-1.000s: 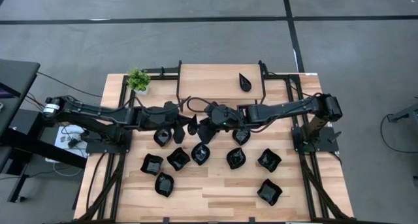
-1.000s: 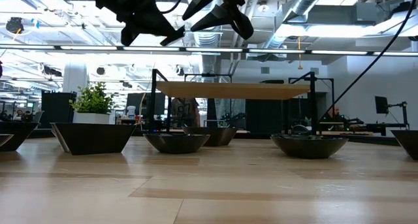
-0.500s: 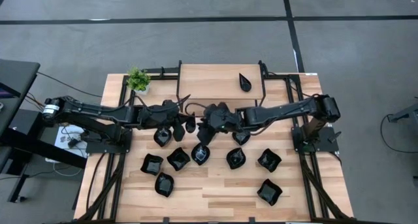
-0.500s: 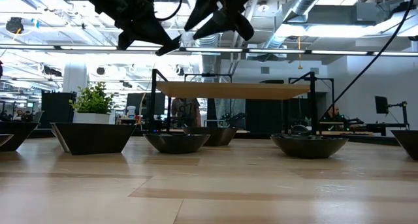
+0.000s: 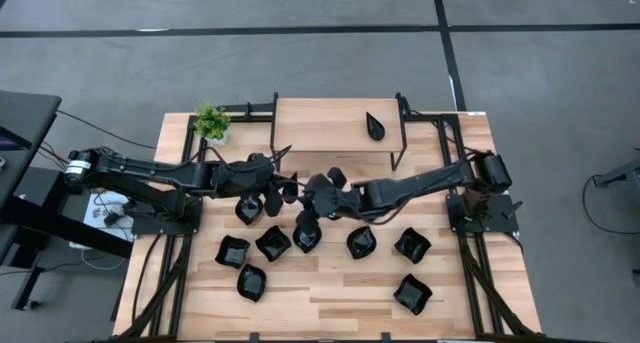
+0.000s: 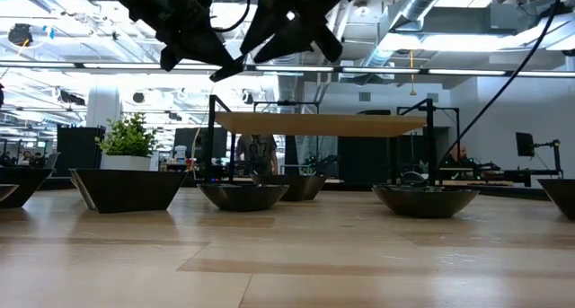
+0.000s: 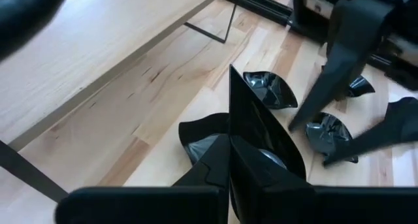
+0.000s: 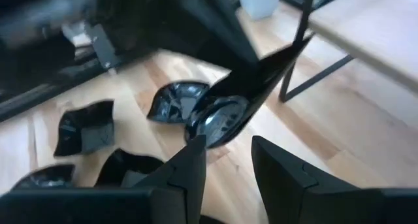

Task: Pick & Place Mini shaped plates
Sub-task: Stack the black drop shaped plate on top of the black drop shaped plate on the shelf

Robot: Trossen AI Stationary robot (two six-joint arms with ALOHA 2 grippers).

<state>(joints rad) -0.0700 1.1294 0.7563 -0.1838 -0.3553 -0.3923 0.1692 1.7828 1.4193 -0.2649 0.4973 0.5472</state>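
Beside the raised shelf (image 5: pixel 335 123), the left gripper (image 5: pixel 285 191) stays clamped on a black plate (image 7: pixel 261 142) as the right gripper's (image 5: pixel 312 205) part-open, empty fingers (image 8: pixel 189 172) have closed in, suggesting a handover.

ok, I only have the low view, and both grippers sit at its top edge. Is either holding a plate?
Observer: Yes. In the left wrist view, the left gripper is shut on a held plate, gripped edge-on.
Operator: Right one?
Observer: The right gripper is open and empty. It points at the held plate, which is ahead of its fingers, not between them.
Operator: Anything on the shelf top?
Observer: In the high view, one teardrop plate lies on the raised shelf.
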